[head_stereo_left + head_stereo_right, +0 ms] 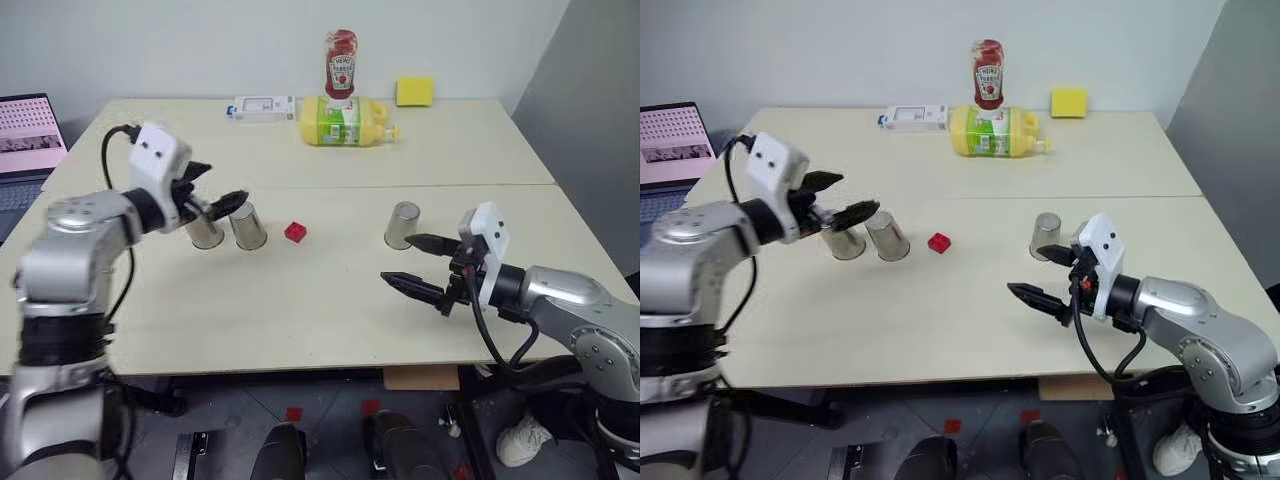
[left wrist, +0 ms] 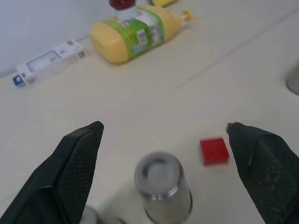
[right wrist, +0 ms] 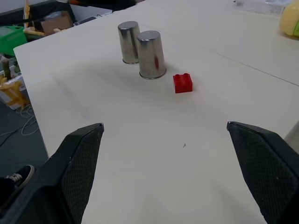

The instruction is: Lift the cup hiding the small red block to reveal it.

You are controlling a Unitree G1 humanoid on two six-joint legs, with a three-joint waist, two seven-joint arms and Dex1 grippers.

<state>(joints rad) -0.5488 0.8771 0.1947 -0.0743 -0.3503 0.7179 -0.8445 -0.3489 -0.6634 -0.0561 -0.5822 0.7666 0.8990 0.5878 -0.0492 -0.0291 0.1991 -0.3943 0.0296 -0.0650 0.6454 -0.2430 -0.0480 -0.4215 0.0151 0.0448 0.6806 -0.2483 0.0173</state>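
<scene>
The left pincer [image 1: 205, 195] hovers spread and empty above two upturned steel cups, the nearer cup [image 1: 248, 226] just below its fingertips. The small red block [image 1: 295, 232] lies bare on the desk [image 1: 330, 300] just past that cup. The right pincer [image 1: 420, 262] reaches low and level, spread, with a third cup [image 1: 402, 225] just beyond its upper finger.

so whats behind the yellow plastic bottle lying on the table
A red ketchup bottle stands upside down right behind the yellow plastic bottle; its cap end is hidden by the yellow one. Beyond is bare wall.
</scene>
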